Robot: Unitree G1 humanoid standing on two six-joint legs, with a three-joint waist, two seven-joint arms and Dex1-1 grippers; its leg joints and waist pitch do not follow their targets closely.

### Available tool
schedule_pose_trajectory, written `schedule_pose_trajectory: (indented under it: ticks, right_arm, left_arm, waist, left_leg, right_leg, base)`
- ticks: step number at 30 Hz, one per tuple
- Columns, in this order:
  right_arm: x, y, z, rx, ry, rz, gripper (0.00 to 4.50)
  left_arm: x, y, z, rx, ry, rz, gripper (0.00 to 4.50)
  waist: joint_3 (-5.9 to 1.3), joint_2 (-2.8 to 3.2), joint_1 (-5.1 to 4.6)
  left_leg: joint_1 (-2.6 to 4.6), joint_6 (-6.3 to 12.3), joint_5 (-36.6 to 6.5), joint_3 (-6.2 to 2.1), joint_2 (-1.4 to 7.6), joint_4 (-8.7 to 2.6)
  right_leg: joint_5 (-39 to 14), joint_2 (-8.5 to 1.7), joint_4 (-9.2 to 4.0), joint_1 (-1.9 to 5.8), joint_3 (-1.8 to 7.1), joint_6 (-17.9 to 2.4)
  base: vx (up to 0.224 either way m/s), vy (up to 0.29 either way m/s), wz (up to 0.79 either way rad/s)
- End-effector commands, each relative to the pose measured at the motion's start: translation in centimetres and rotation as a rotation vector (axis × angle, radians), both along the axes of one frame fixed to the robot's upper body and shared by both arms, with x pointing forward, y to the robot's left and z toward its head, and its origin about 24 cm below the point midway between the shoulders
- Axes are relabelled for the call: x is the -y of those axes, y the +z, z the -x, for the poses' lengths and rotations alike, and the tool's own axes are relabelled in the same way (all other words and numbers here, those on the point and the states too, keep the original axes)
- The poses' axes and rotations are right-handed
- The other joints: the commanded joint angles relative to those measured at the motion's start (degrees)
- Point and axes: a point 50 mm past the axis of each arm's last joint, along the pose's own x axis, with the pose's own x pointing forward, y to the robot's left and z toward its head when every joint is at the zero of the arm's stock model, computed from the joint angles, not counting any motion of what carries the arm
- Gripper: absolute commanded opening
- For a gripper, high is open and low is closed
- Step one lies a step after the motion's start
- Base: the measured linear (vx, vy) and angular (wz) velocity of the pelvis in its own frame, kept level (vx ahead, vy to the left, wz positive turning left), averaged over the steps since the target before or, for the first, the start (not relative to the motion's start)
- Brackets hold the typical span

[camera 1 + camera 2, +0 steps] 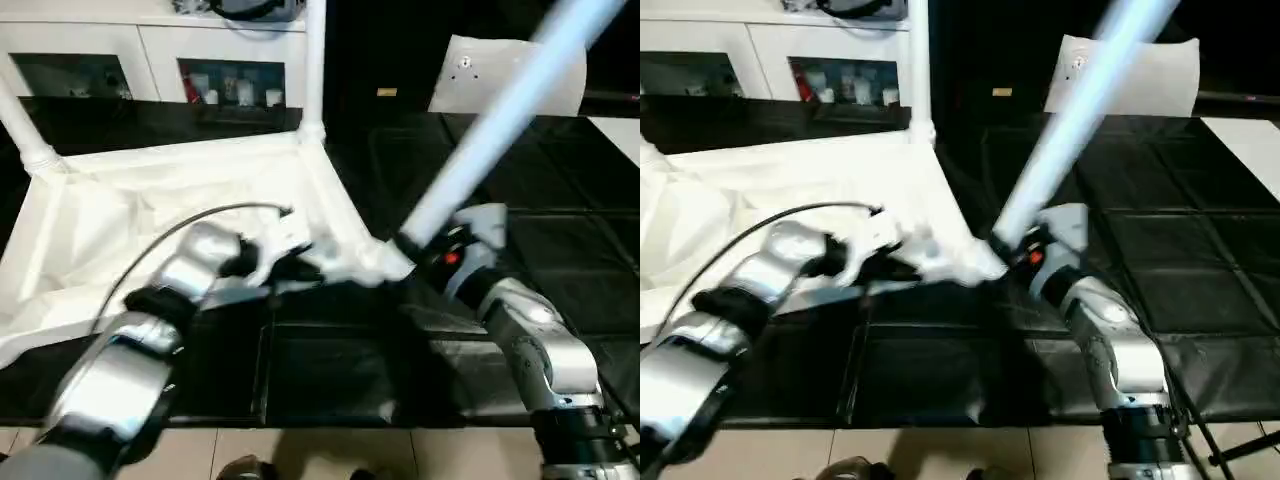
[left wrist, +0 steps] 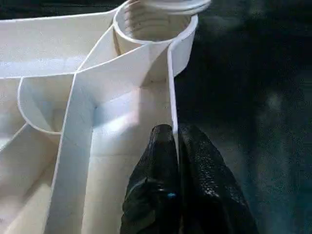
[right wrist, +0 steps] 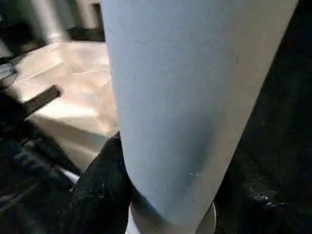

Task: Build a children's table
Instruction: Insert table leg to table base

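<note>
Here, leg (image 1: 500, 120) in right tool (image 1: 420, 250), tilted

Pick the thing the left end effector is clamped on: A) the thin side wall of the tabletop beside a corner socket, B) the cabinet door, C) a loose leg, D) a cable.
A: the left end effector has its black fingers pinched shut on the upright rim wall of the tabletop, just below the round corner socket.

I'm seeing smooth white plastic on the tabletop (image 2: 122, 73), a satiny leg (image 3: 185, 107), and rough-textured black fingers (image 2: 204, 185).
</note>
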Motion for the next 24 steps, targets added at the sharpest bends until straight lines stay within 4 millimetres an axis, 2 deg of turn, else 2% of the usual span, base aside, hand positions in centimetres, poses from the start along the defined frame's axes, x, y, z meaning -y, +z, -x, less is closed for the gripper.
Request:
schedule_pose_trajectory:
  ticks: [1,2,4,5,6,7,9,10,16,18,23,24]
  right_arm:
    - [-0.9,0.9,0.0,0.030,0.072,0.016,1.90]
    - [-1.1,0.8,0.1,0.027,0.100,0.026,1.90]
    - [-1.4,0.6,0.1,0.023,0.120,0.032,1.90]
    - [-1.6,0.4,0.1,0.021,0.136,0.042,1.90]
    - [-1.7,0.2,0.0,0.013,0.154,0.048,1.90]
    - [-1.9,0.0,0.0,0.005,0.168,0.058,1.90]
    - [-2.1,-0.3,0.0,0.000,0.181,0.071,1.90]
    - [-2.2,-0.5,0.0,-0.001,0.190,0.088,1.90]
    - [-2.2,-1.2,-0.6,-0.010,0.158,0.140,1.90]
    - [-2.1,-1.2,-0.6,-0.015,0.162,0.146,1.90]
    - [-2.0,-1.4,-0.1,-0.029,0.190,0.159,1.90]
    - [-2.0,-1.5,0.2,-0.034,0.199,0.158,1.90]
  left_arm:
    - [0.4,-0.4,0.5,-0.010,-0.072,-0.030,0.00]
    - [0.2,-0.4,0.6,-0.010,-0.076,-0.035,0.00]
    - [0.0,-0.5,0.7,-0.012,-0.083,-0.040,0.00]
    - [-0.2,-0.5,0.8,-0.013,-0.090,-0.044,0.00]
    - [-0.4,-0.5,0.9,-0.013,-0.096,-0.046,0.00]
    - [-0.5,-0.5,1.0,-0.010,-0.097,-0.049,0.00]
    - [-0.6,-0.5,1.0,-0.008,-0.096,-0.051,0.00]
    - [-0.6,-0.4,1.1,-0.006,-0.097,-0.050,0.00]
    - [-0.8,-0.2,1.4,-0.020,-0.128,-0.037,0.00]
    - [-0.8,-0.2,1.5,-0.020,-0.132,-0.039,0.00]
    - [-1.0,-0.2,1.6,-0.014,-0.124,-0.035,0.00]
    - [-1.0,-0.2,1.6,-0.012,-0.119,-0.036,0.00]
  waist:
    - [-4.54,0.21,-0.04]
    - [-4.43,0.42,0.08]
    - [-4.41,0.33,0.05]
    - [-4.42,-0.33,-0.05]
    - [-4.40,-0.01,0.04]
    - [-4.44,-0.36,0.01]
    - [-4.37,-0.34,0.05]
    - [-4.42,-0.58,0.02]
    - [-4.59,-0.30,-0.20]
    - [-4.65,-0.37,-0.27]
    - [-4.54,-0.04,-0.26]
    - [-4.61,-0.18,-0.27]
  left_leg:
    - [1.81,2.10,-12.4,-3.02,6.41,-4.04]
    - [1.85,1.51,-13.2,-3.16,6.47,-4.14]
    - [1.82,0.56,-14.2,-3.46,6.69,-4.36]
    - [1.86,0.49,-14.2,-3.35,6.75,-4.47]
    - [1.89,0.25,-14.1,-3.34,6.54,-4.31]
    - [1.82,0.24,-13.9,-3.29,6.57,-4.29]
    - [1.72,0.51,-13.1,-3.19,6.42,-4.12]
    - [1.67,0.77,-12.5,-3.17,6.46,-4.21]
    - [1.69,0.71,-11.5,-3.11,6.49,-4.23]
    - [1.70,0.74,-11.3,-3.09,6.51,-4.26]
    - [1.72,0.65,-12.4,-3.20,6.58,-4.33]
    - [1.79,0.52,-12.6,-3.19,6.63,-4.40]
  right_leg:
    - [-15.1,-8.08,-5.27,2.66,5.01,-9.9]
    - [-17.1,-8.15,-5.35,2.68,5.02,-9.3]
    - [-18.9,-8.29,-5.40,2.71,5.06,-8.6]
    - [-19.0,-8.21,-5.44,2.59,5.09,-8.5]
    - [-19.2,-8.41,-5.32,2.57,5.15,-8.7]
    - [-19.3,-8.50,-5.31,2.62,5.17,-8.7]
    - [-20.2,-8.59,-5.36,2.51,5.23,-8.3]
    - [-19.8,-8.44,-5.37,2.58,5.21,-8.0]
    - [-15.5,-8.31,-4.73,2.50,5.28,-9.5]
    - [-14.7,-8.28,-4.64,2.58,5.27,-9.7]
    - [-16.0,-8.20,-4.88,2.67,5.24,-9.2]
    - [-15.9,-8.14,-4.84,2.66,5.25,-9.1]
  base:
    - [0.000,0.000,0.00]
    - [0.000,0.000,0.00]
    - [0.000,0.000,0.00]
    - [0.000,0.000,0.00]
    - [0.000,0.000,0.00]
    - [0.000,0.000,0.00]
    - [0.000,0.000,0.00]
    - [0.000,0.000,0.00]
    - [0.000,0.000,0.00]
    - [0.000,0.000,0.00]
    - [0.000,0.000,0.00]
    - [0.000,0.000,0.00]
